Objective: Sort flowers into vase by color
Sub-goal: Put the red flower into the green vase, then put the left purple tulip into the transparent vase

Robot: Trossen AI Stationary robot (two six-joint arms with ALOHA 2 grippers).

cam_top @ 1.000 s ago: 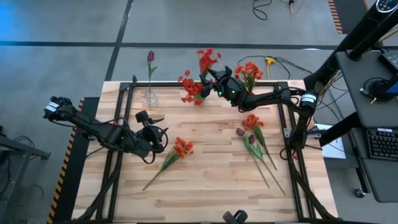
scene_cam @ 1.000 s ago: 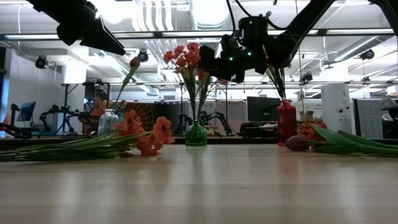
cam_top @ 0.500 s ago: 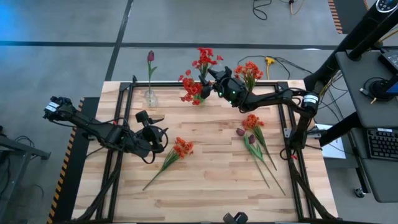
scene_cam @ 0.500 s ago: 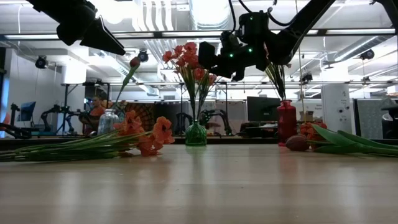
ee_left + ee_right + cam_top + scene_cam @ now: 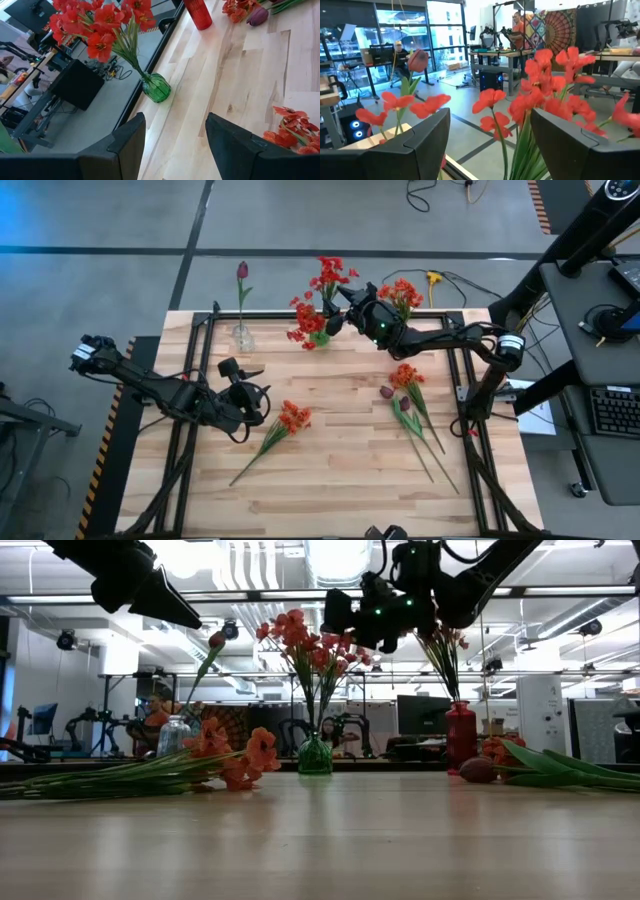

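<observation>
Three vases stand along the far edge of my desk (image 5: 330, 470): a clear vase (image 5: 242, 336) with one dark tulip (image 5: 241, 270), a green vase (image 5: 156, 87) with a bunch of red flowers (image 5: 322, 298), and a red vase (image 5: 198, 12) with orange flowers (image 5: 402, 292).

My right pincer (image 5: 345, 305): raised above the desk at the far edge, just beside the red flowers in the green vase; fingers (image 5: 412, 145) spread, released, nothing between them. Red blooms fill the gap in front of it in the right wrist view.

My left pincer (image 5: 245, 370): over the left part of the desk, near the loose orange stem; fingers (image 5: 122, 150) apart, released, empty.

Loose on the desk, left of middle: one orange flower (image 5: 290, 420) lying flat, stem pointing toward the near left corner, bloom just beside my left arm.

Loose on the desk, right side: another orange flower (image 5: 406, 376) and two dark tulips (image 5: 388, 393), lying together, stems running toward the near right corner.

Beyond the desk: a workshop with benches and screens; people (image 5: 519, 30) stand far off in the room
</observation>
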